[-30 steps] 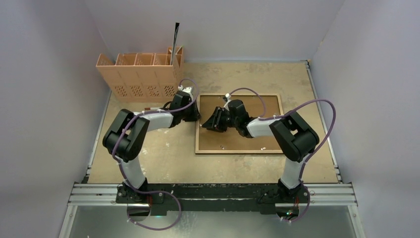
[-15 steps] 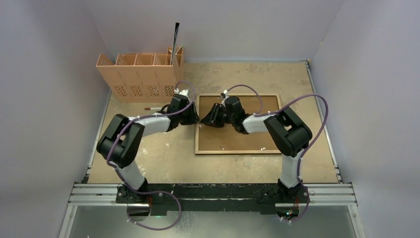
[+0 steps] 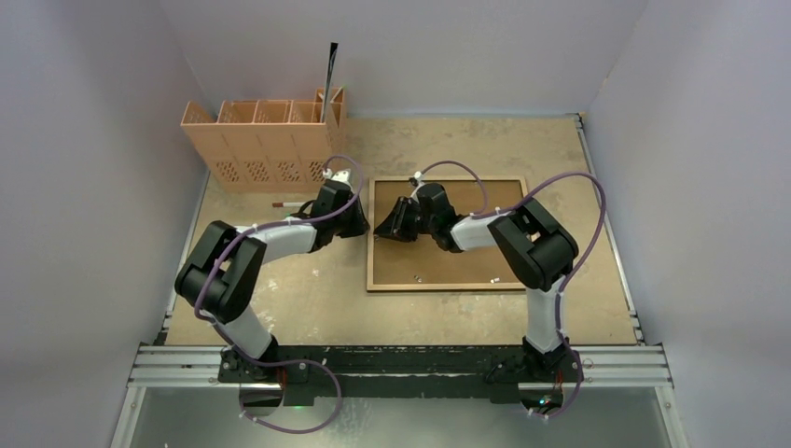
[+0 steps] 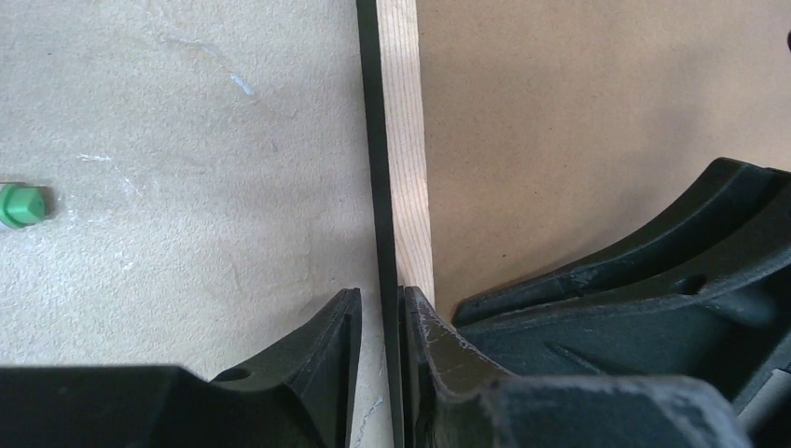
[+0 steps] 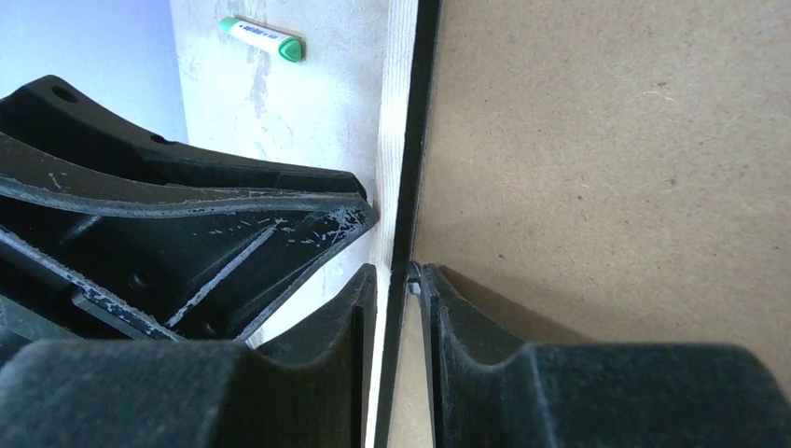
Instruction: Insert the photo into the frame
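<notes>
The frame [image 3: 485, 180] lies back-up on the table, with a brown backing board [image 3: 471, 257] filling it. The photo is not visible in any view. My left gripper [image 3: 366, 224] reaches the frame's left rail [image 4: 401, 140] from outside. Its jaws are narrow and straddle the black edge; one finger [image 4: 420, 327] rests against the wood, and a sliver of table shows beside the other. My right gripper [image 3: 381, 229] meets the same rail [image 5: 399, 93] from over the board [image 5: 606, 140]. It [image 5: 396, 275] is slightly open around the rail's inner lip, with a small metal tab [image 5: 412, 273] at one fingertip.
A tan slotted rack [image 3: 266, 140] stands at the back left with a thin dark sheet [image 3: 330, 75] upright in it. A green-capped marker [image 5: 261, 37] lies on the table left of the frame. Two small bits [image 3: 417, 276] rest on the board's near part.
The right gripper has edged slightly left at the frame's left rail and its jaws have narrowed. The left arm's elbow has swung outward while its gripper stayed at the rail.
</notes>
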### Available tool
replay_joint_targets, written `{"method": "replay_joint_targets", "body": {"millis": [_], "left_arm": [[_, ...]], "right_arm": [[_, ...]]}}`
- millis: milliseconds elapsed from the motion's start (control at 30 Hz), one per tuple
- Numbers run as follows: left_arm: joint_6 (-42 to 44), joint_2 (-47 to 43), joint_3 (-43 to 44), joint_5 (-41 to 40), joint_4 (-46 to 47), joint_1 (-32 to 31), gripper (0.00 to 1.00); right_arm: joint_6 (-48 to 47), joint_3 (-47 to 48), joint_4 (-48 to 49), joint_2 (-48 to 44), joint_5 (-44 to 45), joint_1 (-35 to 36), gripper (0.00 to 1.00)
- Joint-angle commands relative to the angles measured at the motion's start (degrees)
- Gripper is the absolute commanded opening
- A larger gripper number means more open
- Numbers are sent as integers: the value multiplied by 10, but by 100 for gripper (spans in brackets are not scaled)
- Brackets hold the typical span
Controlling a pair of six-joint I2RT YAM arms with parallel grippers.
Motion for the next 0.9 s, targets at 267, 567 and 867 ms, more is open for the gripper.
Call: {"method": "replay_joint_targets", "body": {"millis": [267,567,867], "left_arm": [[-1,32,-3,30,-1,2,18],[5,43,4,26,-10,2,15],[5,41,8,24,-13,2,15]], "right_arm": [[-28,23,10,24,-54,5,25],[-37,19,15,20,-94,5,24],[-45,32,11,18,-113,5,24]]}}
